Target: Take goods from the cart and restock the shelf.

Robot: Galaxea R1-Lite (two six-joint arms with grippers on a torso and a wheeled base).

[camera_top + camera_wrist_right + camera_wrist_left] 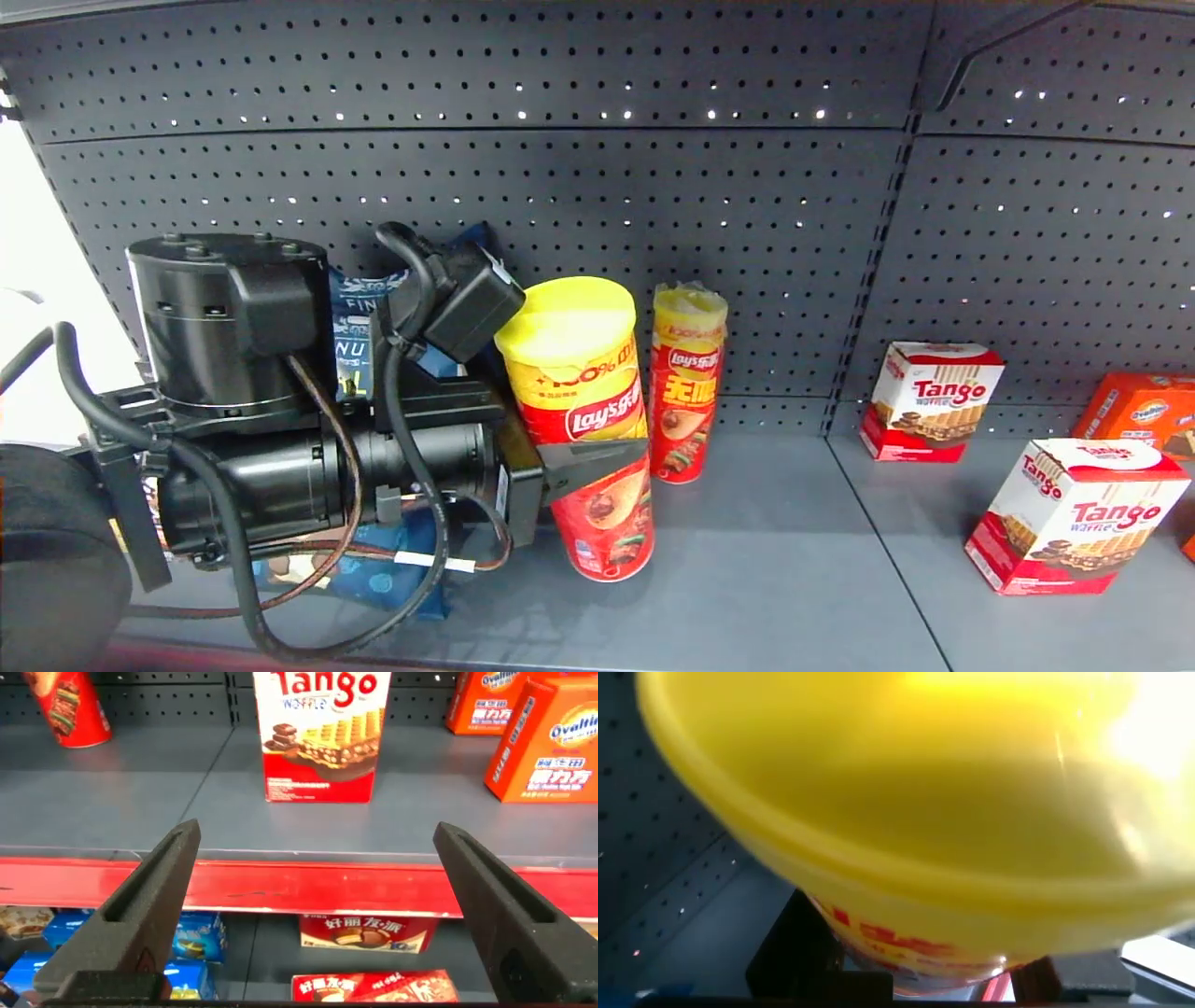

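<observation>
A tall red chip can with a yellow lid (574, 373) is held slightly tilted above the grey shelf (766, 579), left of centre. My left gripper (597, 462) is shut on its middle from the left. In the left wrist view the yellow lid (915, 812) looms over the camera, with a dark finger (789, 952) beside the can. A second, thinner chip can (686, 383) stands upright just behind and to the right. My right gripper (318, 835) hangs open with nothing in it, in front of the shelf's red front edge (308, 887).
Two red-and-white wafer boxes (929, 401) (1074, 513) and an orange box (1139, 411) stand on the right part of the shelf. Blue bags (359, 317) sit behind my left arm. A pegboard wall (653, 187) closes the back. Boxed goods (364, 933) fill the shelf below.
</observation>
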